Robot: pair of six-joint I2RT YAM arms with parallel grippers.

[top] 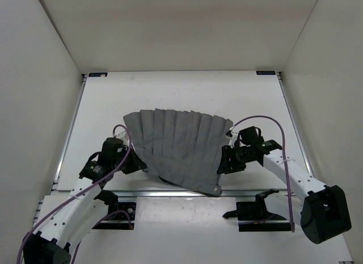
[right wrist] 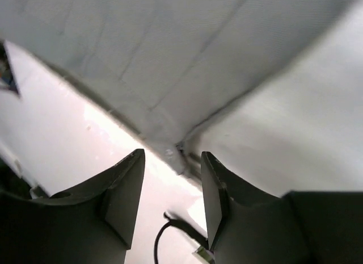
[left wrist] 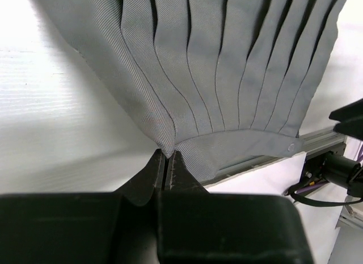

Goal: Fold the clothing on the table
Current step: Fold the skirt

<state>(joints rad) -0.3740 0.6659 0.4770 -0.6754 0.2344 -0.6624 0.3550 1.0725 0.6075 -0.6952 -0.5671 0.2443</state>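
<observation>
The grey pleated clothing lies fanned out on the white table, its near hem hanging over the front rail. A small silvery button sits at its near right corner. My left gripper is at the garment's left edge. In the left wrist view its jaws are shut on a pinched corner of the clothing. My right gripper is at the garment's right edge. In the right wrist view it stands open, with a corner of the clothing just beyond the fingertips, not gripped.
White walls enclose the table on three sides. A metal rail runs along the front edge, with black arm mounts below it. Purple cables loop off both arms. Bare tabletop lies behind the garment.
</observation>
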